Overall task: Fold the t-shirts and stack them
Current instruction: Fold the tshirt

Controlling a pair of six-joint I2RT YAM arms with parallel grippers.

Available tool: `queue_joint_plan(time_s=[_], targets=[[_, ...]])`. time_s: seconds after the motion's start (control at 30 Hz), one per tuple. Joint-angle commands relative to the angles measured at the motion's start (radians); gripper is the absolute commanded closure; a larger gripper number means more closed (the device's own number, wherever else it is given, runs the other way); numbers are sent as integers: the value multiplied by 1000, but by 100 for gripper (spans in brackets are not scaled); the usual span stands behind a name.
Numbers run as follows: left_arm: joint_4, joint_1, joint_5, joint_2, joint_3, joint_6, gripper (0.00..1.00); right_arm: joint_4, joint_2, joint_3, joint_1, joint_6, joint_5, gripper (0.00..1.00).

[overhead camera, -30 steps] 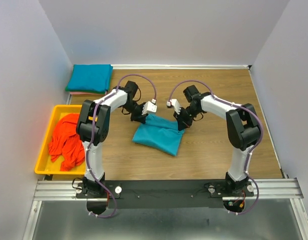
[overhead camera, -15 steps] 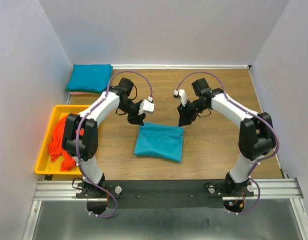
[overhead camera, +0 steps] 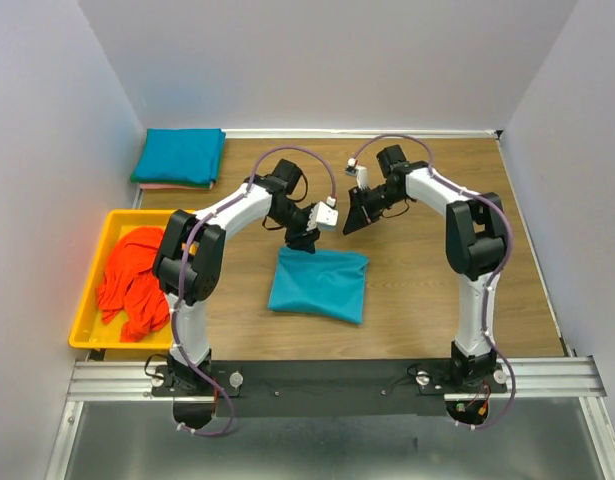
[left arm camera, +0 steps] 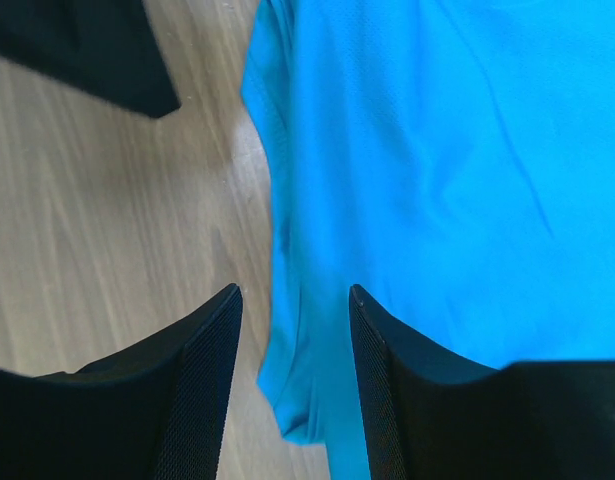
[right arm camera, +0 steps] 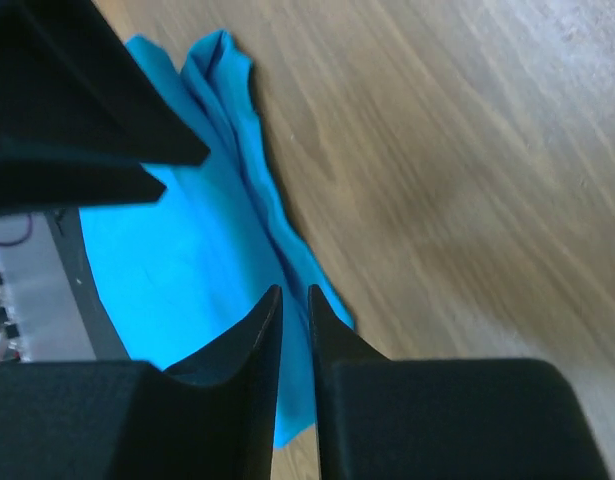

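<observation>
The folded teal t-shirt (overhead camera: pixel 319 283) lay flat in the middle of the table (overhead camera: pixel 437 290), its edges quite even. My left fingers (overhead camera: pixel 305 240) hung just above its far edge. They were open and held nothing, and the cloth border showed through the gap between them. My right fingers (overhead camera: pixel 354 222) were a little farther, over bare wood beside the far right corner. They were almost together, with only a narrow slit, and also empty.

I judged that the fold was finished and the step in hand was to carry this shirt to the teal pile (overhead camera: pixel 180 156) in the far left corner. To do it well, I had to open the right fingers wider, take both far corners through all layers, and lift evenly so the fold would not fall open. The orange t-shirts (overhead camera: pixel 135 280) waited in the yellow tray (overhead camera: pixel 87 338) at the left.
</observation>
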Motion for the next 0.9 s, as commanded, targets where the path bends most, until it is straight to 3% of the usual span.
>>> queue_joint_plan(time_s=[0.0, 0.1, 0.23, 0.5, 0.67, 0.77, 0.87], targets=[[36, -22, 34, 36, 21, -27, 45, 11, 86, 79, 5, 60, -85, 79], [48, -36, 25, 56, 9, -33, 50, 13, 115, 88, 6, 68, -105, 80], [28, -43, 40, 76, 15, -17, 64, 17, 146, 70, 23, 60, -114, 81], [-29, -65, 52, 92, 37, 20, 65, 56, 219, 79, 83, 63, -131, 83], [-29, -74, 63, 69, 23, 33, 93, 71, 262, 78, 95, 66, -136, 85], [-27, -86, 75, 40, 20, 43, 100, 76, 279, 72, 102, 53, -136, 86], [-20, -88, 80, 27, 34, 31, 100, 77, 286, 61, 117, 45, -139, 86]])
